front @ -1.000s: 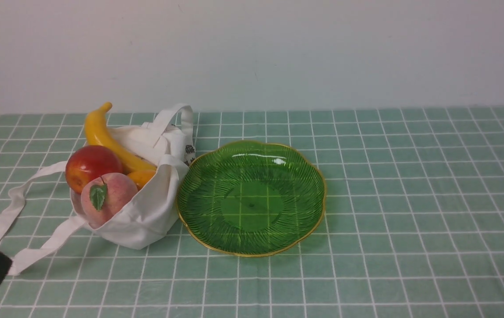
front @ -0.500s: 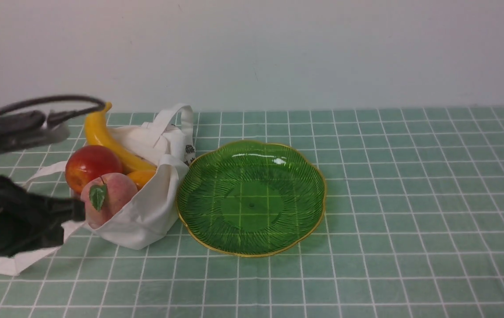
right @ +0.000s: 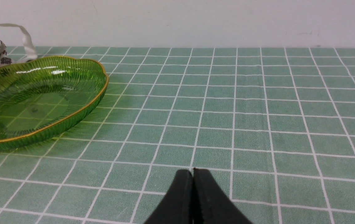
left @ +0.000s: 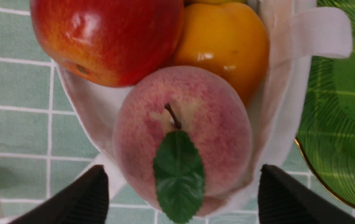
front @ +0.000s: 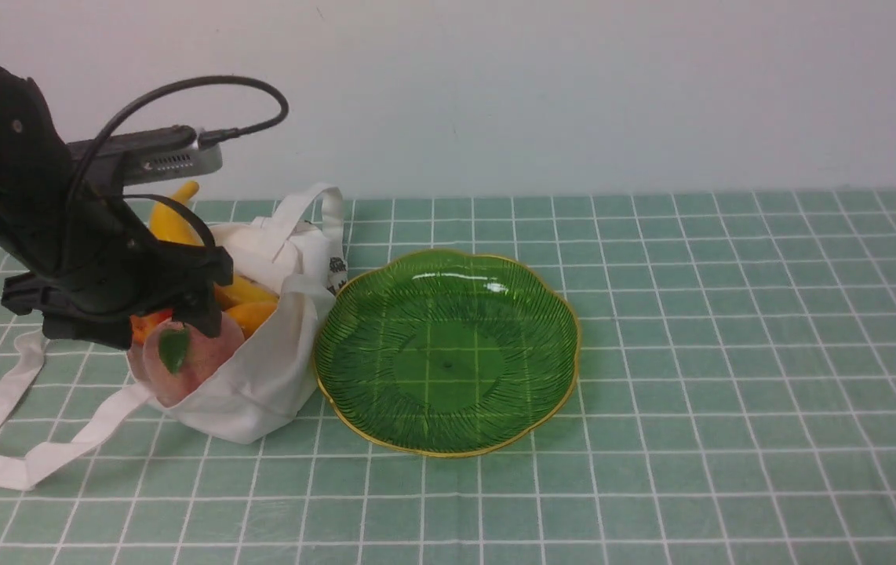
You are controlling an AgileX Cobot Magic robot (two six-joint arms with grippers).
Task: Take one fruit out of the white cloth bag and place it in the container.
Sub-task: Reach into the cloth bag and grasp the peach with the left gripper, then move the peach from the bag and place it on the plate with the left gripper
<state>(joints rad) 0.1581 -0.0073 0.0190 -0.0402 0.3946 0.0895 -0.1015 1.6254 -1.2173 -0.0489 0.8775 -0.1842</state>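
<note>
The pale pink peach (front: 191, 357) with its green leaf sits at the front mouth of the white cloth bag (front: 264, 369). From above in the left wrist view the peach (left: 193, 124) fills the middle. My left gripper (left: 183, 186) hangs just above it, open, one black finger (left: 84, 196) on each side and nothing held. In the front view the left gripper (front: 181, 318) covers the bag's left side. The green dish (front: 448, 349) lies empty right of the bag. My right gripper (right: 193, 174) is shut, low over the cloth, apart from the dish (right: 34, 99).
A red apple (left: 103, 37), an orange fruit (left: 224, 46) and a yellow banana (front: 169, 216) share the bag behind the peach. The bag's long strap (front: 16, 455) loops out on the green checked tablecloth to the front left. A pale wall stands behind the table.
My left arm has swung in from the lower left and come down over the bag, so that it stands above the peach and hides the apple. Fruit, bag and dish have not moved.
</note>
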